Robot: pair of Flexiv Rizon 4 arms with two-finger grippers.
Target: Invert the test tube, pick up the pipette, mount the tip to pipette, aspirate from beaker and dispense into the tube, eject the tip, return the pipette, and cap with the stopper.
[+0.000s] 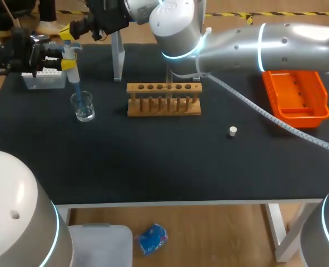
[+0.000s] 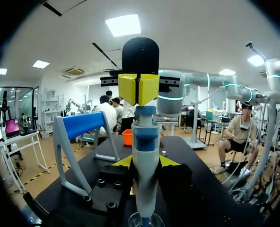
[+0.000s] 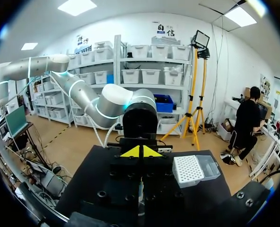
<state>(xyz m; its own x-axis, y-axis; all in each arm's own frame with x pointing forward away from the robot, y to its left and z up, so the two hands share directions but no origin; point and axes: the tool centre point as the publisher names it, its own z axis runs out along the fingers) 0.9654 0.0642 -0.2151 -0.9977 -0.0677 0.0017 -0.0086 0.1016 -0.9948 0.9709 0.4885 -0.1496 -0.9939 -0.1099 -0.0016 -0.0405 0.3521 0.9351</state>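
- Jaws of the left gripper (image 2: 144, 163) clamp the pipette (image 2: 145, 189) from both sides, with a yellow tip showing on each side of its white barrel.
- Pipette stands upright: white body, blue band high on the barrel, blue cap on top. In the head view a slim blue tip runs down from it.
- Beaker (image 1: 84, 107), clear glass, sits directly below these jaws, and the blue tip dips into it.
- Right gripper (image 2: 138, 89) jaws are closed tip to tip, poised right above the pipette's blue cap. They seem to touch it, but I cannot confirm contact.
- White tip box (image 1: 42, 79) sits just beneath the left gripper's body.
- Wooden rack (image 1: 163, 99) stands well to the side of both pairs of jaws.
- Small white stopper (image 1: 232, 131) lies on the black table (image 1: 153, 161) beyond the rack.
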